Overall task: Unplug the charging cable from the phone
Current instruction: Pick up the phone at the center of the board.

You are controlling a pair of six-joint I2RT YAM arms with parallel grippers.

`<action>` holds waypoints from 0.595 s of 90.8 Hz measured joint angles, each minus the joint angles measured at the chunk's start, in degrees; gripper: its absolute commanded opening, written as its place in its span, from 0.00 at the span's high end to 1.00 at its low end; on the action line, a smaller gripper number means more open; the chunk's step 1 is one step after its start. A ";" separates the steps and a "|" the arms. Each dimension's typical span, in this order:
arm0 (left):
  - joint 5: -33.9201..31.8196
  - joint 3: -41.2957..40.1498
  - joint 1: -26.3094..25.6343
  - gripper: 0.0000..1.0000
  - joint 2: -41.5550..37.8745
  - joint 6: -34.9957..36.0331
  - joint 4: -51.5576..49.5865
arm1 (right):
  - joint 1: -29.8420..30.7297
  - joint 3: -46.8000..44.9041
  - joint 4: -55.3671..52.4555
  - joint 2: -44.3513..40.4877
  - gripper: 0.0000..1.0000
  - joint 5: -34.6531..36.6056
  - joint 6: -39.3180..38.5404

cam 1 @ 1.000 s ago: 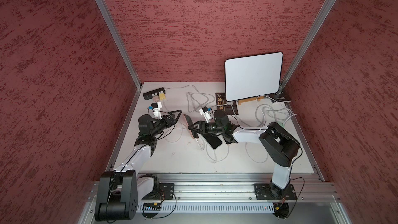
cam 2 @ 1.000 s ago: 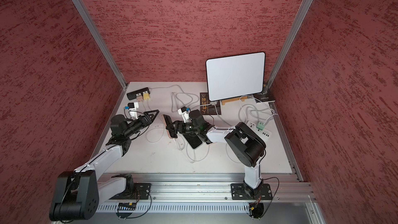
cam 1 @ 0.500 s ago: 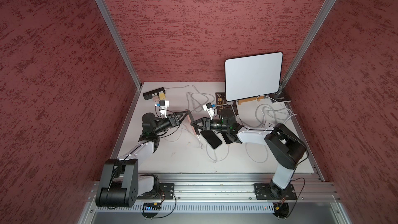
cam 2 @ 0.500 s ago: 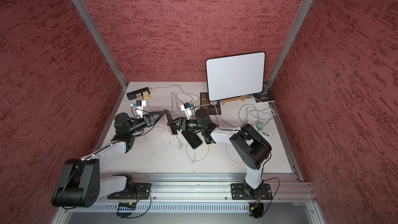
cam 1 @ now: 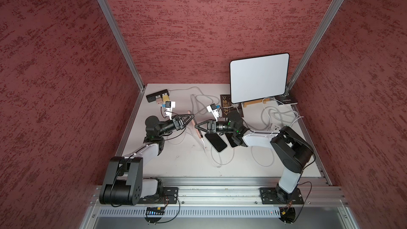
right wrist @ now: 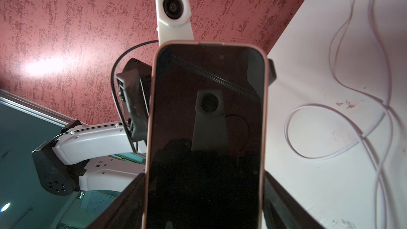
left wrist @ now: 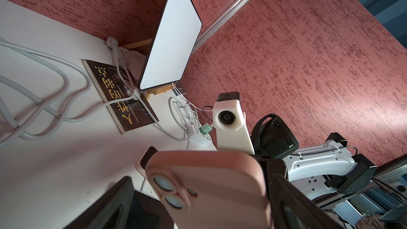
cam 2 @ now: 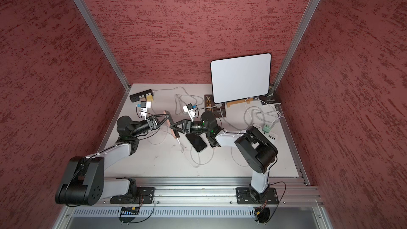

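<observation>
Right wrist view: my right gripper (right wrist: 204,199) clamps the pink phone (right wrist: 207,117) in the air well above the table, my left gripper (left wrist: 202,186) gapes wide around its camera end, and the charging cable (cam 1: 204,145) looks still plugged in, so unplugging remains.

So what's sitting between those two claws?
The pink-cased phone, held by the right gripper, stands between it and the open left gripper; both top views show it.
</observation>
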 measured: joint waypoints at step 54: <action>4.50 1.22 -1.64 0.21 4.63 -6.64 9.27 | -0.11 -0.04 4.66 1.64 0.64 -1.84 2.54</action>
